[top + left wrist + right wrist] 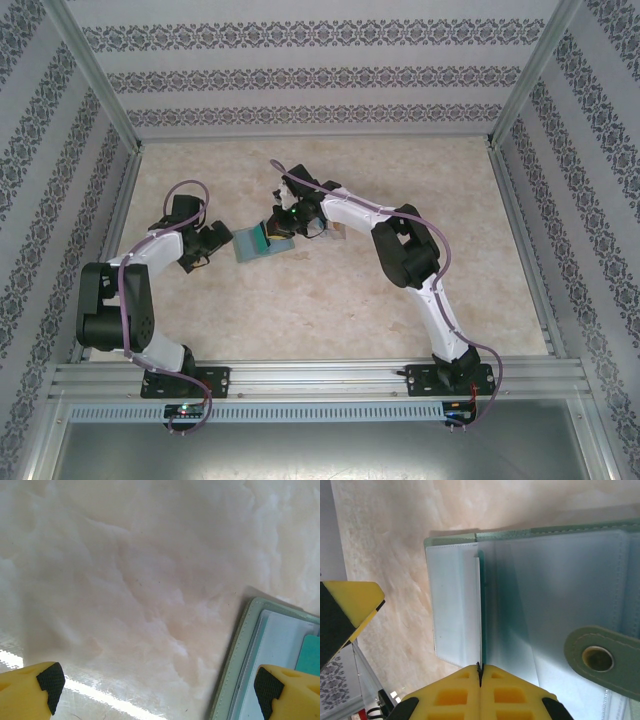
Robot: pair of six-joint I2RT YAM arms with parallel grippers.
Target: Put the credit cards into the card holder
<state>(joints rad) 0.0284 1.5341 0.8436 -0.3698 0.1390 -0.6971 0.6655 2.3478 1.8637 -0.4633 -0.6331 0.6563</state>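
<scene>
The card holder (560, 580) lies open on the table, a grey-green pouch with clear inner pockets and a snap tab (597, 657). My right gripper (480, 672) is shut on a teal credit card (481, 610), seen edge-on, its far end standing at the left pocket's opening. From above, the right gripper (283, 222) is over the holder (250, 245). My left gripper (157, 690) is open wide and low, straddling the holder's left edge (240, 650); one finger (272, 692) is over the pocket, where a teal card (310, 652) shows. In the top view the left gripper (216, 240) sits just left of the holder.
A small clear thing with some orange (334, 232) lies under the right arm's wrist, right of the holder. Patterned walls and metal rails enclose the marbled table (330, 310). Bare tabletop stretches ahead of the left gripper (125, 570).
</scene>
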